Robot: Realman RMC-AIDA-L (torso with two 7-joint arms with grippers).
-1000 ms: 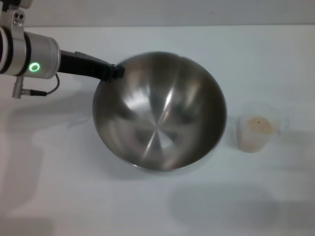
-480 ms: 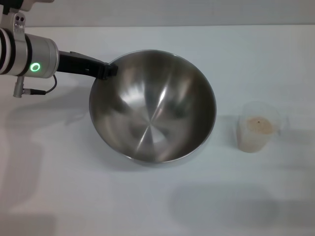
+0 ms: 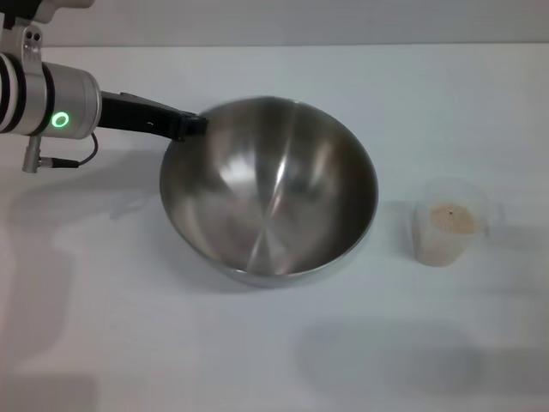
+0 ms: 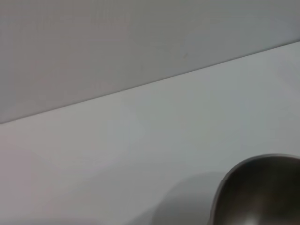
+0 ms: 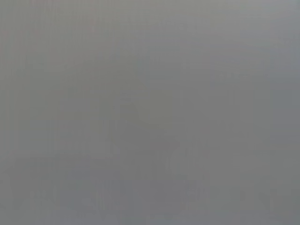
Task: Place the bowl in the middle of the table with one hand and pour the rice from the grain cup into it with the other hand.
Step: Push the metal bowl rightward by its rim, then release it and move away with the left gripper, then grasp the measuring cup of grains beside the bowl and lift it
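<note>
The white table (image 3: 171, 343) carries the steel bowl (image 3: 274, 215) near its middle, the grain cup (image 3: 448, 232) nearer its right edge

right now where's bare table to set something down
Bare table runs across the near side, below the steel bowl and grain cup. It is crowded at the bowl's far left rim, where the left tool grips it.

Lab-like bench: bare white table (image 3: 257, 360), blank wall (image 4: 117, 42).

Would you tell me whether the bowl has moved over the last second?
Yes: the bowl has shifted left, away from the unmoved grain cup, its rim gripped by the left gripper.
</note>
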